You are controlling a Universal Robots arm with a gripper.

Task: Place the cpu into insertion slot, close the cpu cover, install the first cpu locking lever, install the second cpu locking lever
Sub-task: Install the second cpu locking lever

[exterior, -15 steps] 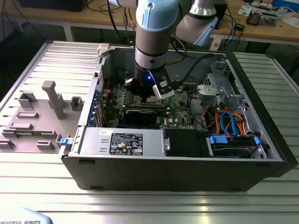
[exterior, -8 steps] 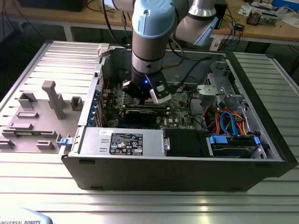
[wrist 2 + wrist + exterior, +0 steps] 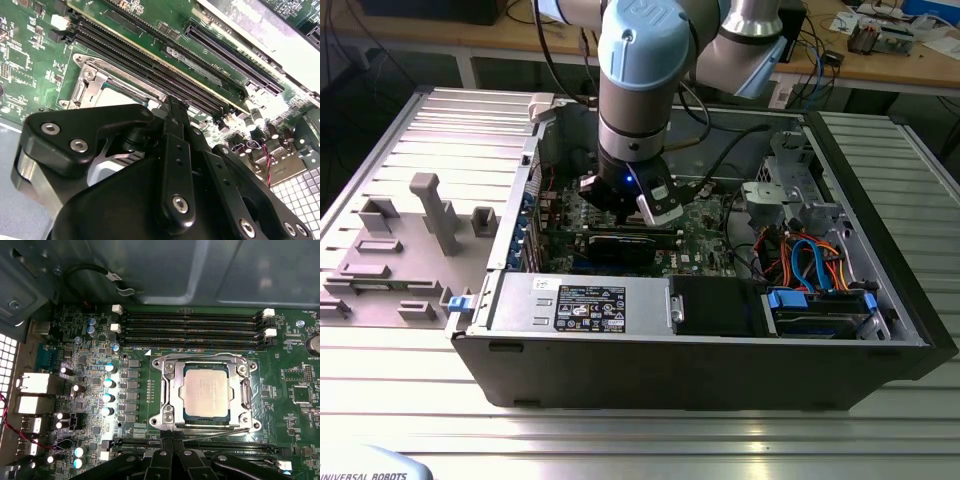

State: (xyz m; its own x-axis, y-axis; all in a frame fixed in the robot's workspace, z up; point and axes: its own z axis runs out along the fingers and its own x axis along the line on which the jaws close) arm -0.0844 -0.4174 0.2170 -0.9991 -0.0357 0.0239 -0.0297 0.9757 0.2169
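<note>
The cpu (image 3: pixel 206 392) lies flat in the insertion slot (image 3: pixel 156 363) on the green board, its silver-grey top showing through the window of the cpu cover (image 3: pixel 171 390), which lies down over it. A thin metal lever rod (image 3: pixel 212 426) runs along the socket edge nearest my fingertips. My gripper (image 3: pixel 168 442) hovers right at that edge with its black fingers drawn together. In the second wrist view the gripper (image 3: pixel 173 107) tapers to a narrow tip beside the cpu cover (image 3: pixel 95 82). The exterior view has the gripper (image 3: pixel 625 205) low inside the open computer case.
Long black memory slots (image 3: pixel 192 330) run beside the socket. A black card (image 3: pixel 620 245), the power supply (image 3: pixel 580 300) and coloured cables (image 3: pixel 810 260) crowd the case. A grey fixture block (image 3: pixel 435 210) stands outside it at the exterior view's left.
</note>
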